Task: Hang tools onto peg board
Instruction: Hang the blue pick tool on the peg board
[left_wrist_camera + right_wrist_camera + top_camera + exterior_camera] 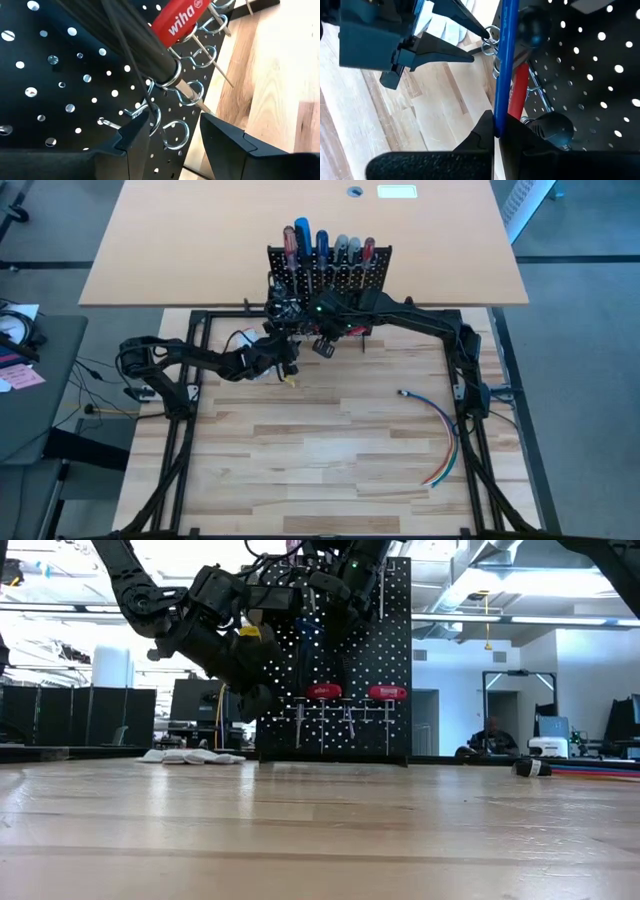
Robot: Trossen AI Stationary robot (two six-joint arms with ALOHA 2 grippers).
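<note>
bench (340,450): pale wood, mostly bare in the high view; only a bundle of coloured wires (440,442) lies at about 4 o'clock of its middle, and white gloves (188,755) lie low at the board's foot in the low view. No loose tool shows on it.
peg board (330,272): stands upright at 12 o'clock of the bench, its far edge.
tools (325,248): a row of handles, red, blue and grey, already sits along the board's top; two more red-handled ones (354,693) hang lower on its face.
left hand (172,132): right at the board's front, at about 11 o'clock of the bench middle; fingers partly spread, nothing between them, a ring hook (176,135) showing in the gap.
black-handled screwdriver (150,55): seated in a ring just beyond the left hand, beside a red Wiha handle (175,25); it looks freshly hung.
right hand (494,131): also at the board, just right of the left one; fingers pinched tight on a thin blue shaft (506,60).
progress: judging by this, most tools are up; the blue-shafted piece in the right hand seems to be what is left to settle.
</note>
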